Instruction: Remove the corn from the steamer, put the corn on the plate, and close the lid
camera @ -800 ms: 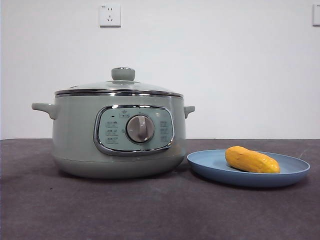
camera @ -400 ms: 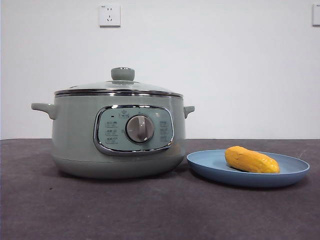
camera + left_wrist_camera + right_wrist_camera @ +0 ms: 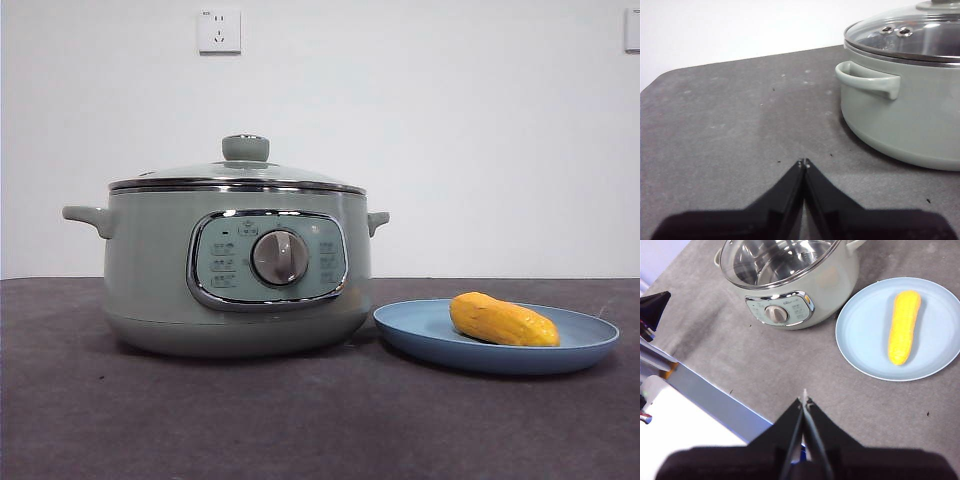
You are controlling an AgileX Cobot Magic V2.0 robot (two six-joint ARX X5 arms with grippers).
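The pale-green steamer [image 3: 235,270] stands on the dark table with the glass lid [image 3: 240,175] closed on it. The yellow-orange corn [image 3: 503,320] lies on the light-blue plate [image 3: 420,335] to the steamer's right. In the right wrist view the corn [image 3: 905,325] lies on the plate [image 3: 860,335] beside the steamer [image 3: 830,285]. My left gripper [image 3: 803,162] is shut and empty, low over the table beside the steamer's side handle [image 3: 870,82]. My right gripper [image 3: 804,400] is shut and empty, high above the table's front edge. Neither arm shows in the front view.
A wall socket [image 3: 219,30] is on the white wall behind. In the right wrist view the table's front edge with a blue-grey strip [image 3: 715,400] lies below, and the other arm's black tip [image 3: 652,305] shows at the side.
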